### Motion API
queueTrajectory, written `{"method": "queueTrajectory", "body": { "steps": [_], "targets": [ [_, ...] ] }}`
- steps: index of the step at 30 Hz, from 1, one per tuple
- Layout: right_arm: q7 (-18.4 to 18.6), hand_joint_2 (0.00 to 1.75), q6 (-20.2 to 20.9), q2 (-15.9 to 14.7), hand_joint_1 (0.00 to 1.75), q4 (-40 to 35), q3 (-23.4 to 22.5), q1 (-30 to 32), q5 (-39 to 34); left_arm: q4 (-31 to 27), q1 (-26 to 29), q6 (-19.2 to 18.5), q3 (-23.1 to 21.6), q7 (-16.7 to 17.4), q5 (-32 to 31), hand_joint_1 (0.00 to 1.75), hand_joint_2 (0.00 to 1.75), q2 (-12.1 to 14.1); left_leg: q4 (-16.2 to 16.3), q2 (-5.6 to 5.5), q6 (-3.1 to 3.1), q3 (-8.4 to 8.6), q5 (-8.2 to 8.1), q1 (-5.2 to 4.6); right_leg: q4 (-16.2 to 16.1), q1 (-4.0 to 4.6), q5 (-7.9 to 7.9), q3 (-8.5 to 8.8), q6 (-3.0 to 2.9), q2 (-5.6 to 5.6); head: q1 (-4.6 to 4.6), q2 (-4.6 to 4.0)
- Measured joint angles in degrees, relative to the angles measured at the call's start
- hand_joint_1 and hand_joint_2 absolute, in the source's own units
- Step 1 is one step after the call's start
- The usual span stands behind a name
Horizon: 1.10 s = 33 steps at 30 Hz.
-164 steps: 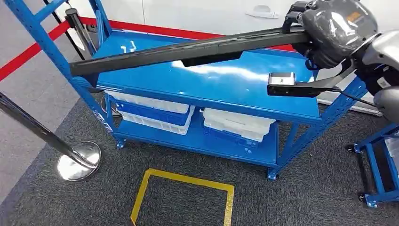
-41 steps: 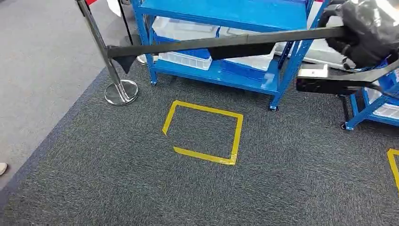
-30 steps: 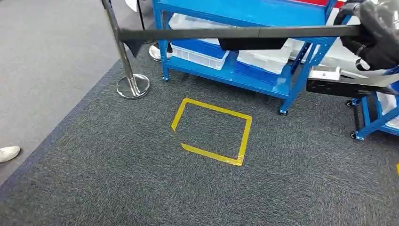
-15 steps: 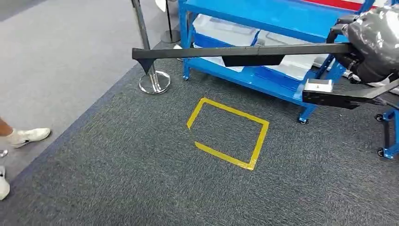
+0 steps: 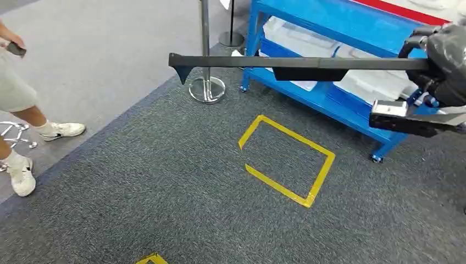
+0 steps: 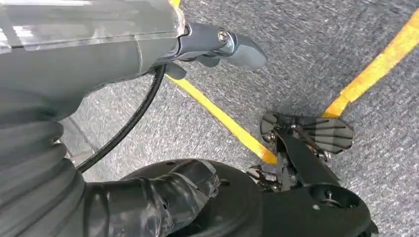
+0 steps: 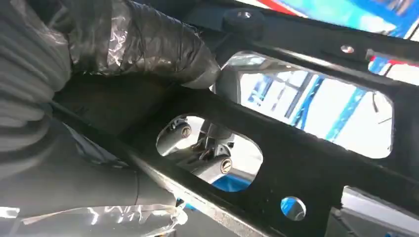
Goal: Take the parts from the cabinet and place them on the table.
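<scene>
Grey carpet, blue cabinet behind, right robot hand gripping long black part stretching leftward

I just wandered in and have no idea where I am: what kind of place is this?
Probably a demo or test area set up like a parts workshop. A blue metal shelf rack holds white plastic bins, yellow tape squares mark spots on the grey carpet, and a chrome barrier post fences the space off.

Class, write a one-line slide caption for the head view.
Right hand carries a long black part past the blue cabinet.
</scene>
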Motion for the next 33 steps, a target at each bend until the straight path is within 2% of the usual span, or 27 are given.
{"method": "queueTrajectory", "body": {
  "steps": [2,3,4,7,8,9,10,11,13,14,15,16,17,18,19,20,23,24,25,26,27,28,29,30,31,32,33],
  "targets": [
    [-0.02,1.75,-0.02,-0.92,1.75,-0.66,-1.01,1.22,-0.15,0.0,0.01,0.11,0.02,0.07,-0.07,0.0,1.75,0.0,0.0,-1.4,-0.06,0.1,0.2,-0.28,-8.64,0.37,5.0,4.3,-0.98,0.82,0.0,0.0],
    [-0.11,1.75,-0.02,-1.45,1.75,-1.05,-1.82,1.33,-0.31,0.02,0.07,0.17,0.02,0.15,-0.11,0.0,1.75,-0.15,0.0,-2.03,-0.04,-0.02,0.35,0.03,-13.66,0.58,6.89,6.55,-2.0,2.97,0.0,0.0],
    [-0.18,1.75,-0.02,-1.75,1.75,-1.44,-2.67,1.63,-0.48,0.0,-0.04,0.22,0.02,0.26,-0.17,0.0,1.75,-0.42,0.03,-2.39,-0.36,-0.42,0.56,-0.33,-14.53,0.41,6.15,7.21,-2.54,4.15,-0.18,0.0],
    [-0.22,1.75,-0.07,-2.34,1.75,-2.1,-4.14,1.95,-0.81,0.0,0.01,0.59,0.02,0.61,-0.39,0.0,1.75,-0.48,-0.24,-3.9,-1.34,-1.08,1.23,0.47,-15.67,1.16,6.5,7.15,-2.71,2.48,-0.09,0.0],
    [-0.17,1.75,-0.05,-2.45,1.75,-2.23,-4.42,2.07,-0.83,0.0,0.04,0.63,0.02,0.65,-0.48,0.0,1.75,-0.5,-0.54,-4.61,-1.77,-1.02,1.5,0.26,-16.75,1.07,6.99,7.55,-2.98,1.75,-0.04,0.0],
    [-0.15,1.75,-0.04,-2.52,1.75,-2.45,-4.71,2.75,-0.83,-0.02,0.04,0.66,0.02,0.68,-0.52,0.0,1.75,-0.35,0.25,-3.13,-1.69,-1.21,0.95,-0.02,-17.98,0.29,7.72,8.33,-2.71,0.65,-0.15,0.0],
    [-0.15,1.75,-0.02,-2.6,1.75,-2.84,-5.07,3.52,-0.83,-0.02,0.03,0.68,0.02,0.68,-0.52,0.0,1.75,-0.37,1.98,-0.72,-2.19,-2.14,-0.64,-0.39,-18.8,0.26,7.92,8.76,-2.92,0.24,-0.3,0.0],
    [-0.15,1.75,0.02,-2.91,1.75,-3.04,-5.38,4.06,-0.85,-0.02,-0.02,0.7,0.04,0.72,-0.52,0.0,1.75,-0.37,5.77,0.66,-2.61,-3.95,-3.08,-0.21,-18.88,0.22,8.03,8.74,-3.16,-0.54,-0.37,0.0],
    [-0.07,1.75,0.02,-3.2,1.75,-3.54,-6.13,5.13,-0.83,-0.02,-0.02,0.7,0.07,0.74,-0.57,0.0,1.75,-0.33,13.92,1.69,-3.27,-7.67,-6.87,0.39,-18.81,0.19,8.02,8.56,-3.12,-1.93,-0.33,0.0],
    [-0.02,1.75,0.02,-3.3,1.75,-3.7,-6.47,5.67,-0.79,-0.02,-0.02,0.68,0.07,0.74,-0.57,0.0,1.75,-0.29,15.94,1.91,-3.68,-8.48,-7.19,0.65,-18.56,0.03,7.94,8.36,-3.0,-2.56,-0.37,0.0],
    [0.02,1.75,0.02,-3.3,1.75,-3.81,-6.74,6.37,-0.74,-0.02,-0.01,0.68,0.07,0.74,-0.59,0.0,1.75,-0.22,15.18,2.22,-4.12,-7.81,-6.25,0.99,-18.25,-0.2,7.77,8.26,-2.72,-3.27,-0.35,0.0],
    [0.07,1.75,0.02,-3.3,1.75,-3.85,-7.06,6.94,-0.66,-0.02,0.02,0.66,0.09,0.74,-0.59,0.0,1.75,-0.18,12.28,2.53,-4.5,-6.0,-4.55,1.32,-17.92,-0.53,7.57,8.21,-2.41,-3.87,-0.35,0.0],
    [0.07,1.75,0.02,-3.41,1.75,-3.96,-7.33,7.31,-0.64,-0.02,0.05,0.63,0.09,0.72,-0.59,0.0,1.75,-0.13,7.51,3.24,-4.93,-3.14,-2.38,1.61,-17.38,-0.87,7.23,8.14,-1.88,-4.45,-0.37,0.0],
    [0.09,1.75,0.06,-3.66,1.75,-4.13,-7.77,7.59,-0.64,-0.02,0.05,0.57,0.09,0.7,-0.61,0.0,1.75,-0.11,2.85,4.71,-5.33,-0.28,-0.66,1.84,-16.62,-1.13,6.78,8.09,-1.22,-5.03,-0.37,0.0],
    [0.07,1.75,0.09,-4.2,1.75,-4.53,-8.36,7.8,-0.66,0.0,0.01,0.46,0.09,0.68,-0.66,0.0,1.75,-0.24,1.06,6.27,-5.48,0.78,-1.85,1.15,-15.85,-0.69,6.19,7.66,-0.4,-5.52,-0.53,0.0],
    [0.07,1.75,0.13,-4.7,1.75,-4.66,-9.07,8.15,-0.83,0.0,-0.01,0.35,0.09,0.68,-0.74,0.0,1.75,-0.26,0.89,5.04,-4.18,0.24,-1.34,1.45,-15.01,-0.67,5.88,7.43,-0.01,-6.1,-0.29,0.0],
    [-0.06,1.75,0.72,-5.53,1.75,-5.29,-11.24,8.89,-1.9,0.0,0.08,0.35,0.09,1.01,-1.07,0.0,1.75,-0.26,1.35,3.35,-2.8,-0.5,-1.18,1.16,-15.41,-0.85,6.09,7.62,0.54,-7.53,-0.22,0.0],
    [-0.09,1.75,1.03,-5.97,1.75,-5.36,-11.7,9.21,-2.36,0.0,0.07,0.37,0.09,1.14,-1.09,0.0,1.75,-0.26,1.0,2.89,-2.13,-0.29,-0.91,1.38,-15.23,-1.26,5.42,7.67,1.02,-6.64,-0.24,0.0],
    [-0.15,1.75,1.24,-6.66,1.75,-5.53,-12.43,9.62,-2.8,0.0,0.1,0.37,0.09,1.2,-1.09,0.0,1.75,-0.29,0.98,2.41,-1.8,-0.35,-0.76,1.33,-13.65,-1.41,3.79,7.22,0.97,-3.77,-0.22,0.0],
    [-0.26,1.75,1.4,-7.43,1.75,-5.75,-13.14,9.97,-3.15,0.0,0.09,0.35,0.09,1.29,-1.14,0.0,1.75,-0.27,0.95,1.93,-1.54,-0.49,-0.72,1.26,-10.2,-1.42,1.46,5.69,0.76,-1.91,-0.22,0.0],
    [-0.28,1.75,1.84,-8.01,1.75,-5.88,-13.8,10.14,-3.21,-0.02,0.06,0.31,0.09,1.29,-1.18,0.0,1.75,-0.29,0.91,1.31,-1.33,-0.59,-0.6,1.21,-5.2,-1.06,-1.01,3.27,0.6,-0.72,-0.22,0.0],
    [-0.37,1.75,2.65,-8.18,1.75,-6.06,-14.32,10.05,-3.24,0.0,0.07,0.2,0.09,1.27,-1.22,0.0,1.75,-0.29,0.92,0.66,-1.23,-0.71,-0.53,1.07,-0.62,-0.92,-2.74,1.04,0.51,-0.22,-0.22,0.0],
    [-0.44,1.75,3.54,-8.16,1.75,-6.14,-14.58,10.02,-3.24,0.0,0.08,-0.11,0.09,1.16,-1.31,0.0,1.75,-0.27,0.92,0.0,-1.17,-0.76,-0.49,0.88,2.15,-0.8,-3.12,-0.41,0.32,-0.08,-0.2,0.0],
    [-0.57,1.75,4.23,-8.16,1.75,-6.17,-14.58,9.9,-3.28,-0.02,0.09,-0.41,0.09,0.88,-1.31,0.0,1.75,-0.26,0.93,-0.58,-1.14,-0.73,-0.47,0.75,2.1,-0.68,-2.18,-0.55,0.04,-0.02,-0.22,0.0],
    [-0.61,1.75,4.83,-8.18,1.75,-6.23,-14.63,9.63,-3.52,-0.02,0.08,-0.66,0.09,0.5,-1.31,0.0,1.75,-0.29,0.94,-1.18,-1.09,-0.7,-0.44,0.65,-0.23,-0.54,-0.2,0.36,-0.34,0.08,-0.22,0.0],
    [-0.68,1.75,5.33,-8.46,1.75,-6.39,-14.8,9.37,-3.94,-0.02,0.04,-0.9,0.09,0.26,-1.31,0.0,1.75,-0.29,0.95,-2.08,-1.08,-0.57,-0.39,0.51,-5.35,-0.4,2.9,2.71,-0.88,0.45,-0.22,0.0],
    [-0.72,1.75,5.49,-8.81,1.75,-6.54,-15.13,9.26,-4.22,0.0,0.03,-1.03,0.09,0.13,-1.31,0.0,1.75,-0.31,0.94,-2.71,-1.11,-0.45,-0.37,0.45,-10.04,-0.24,5.31,4.92,-1.39,1.59,-0.22,0.0]
  ]
}}
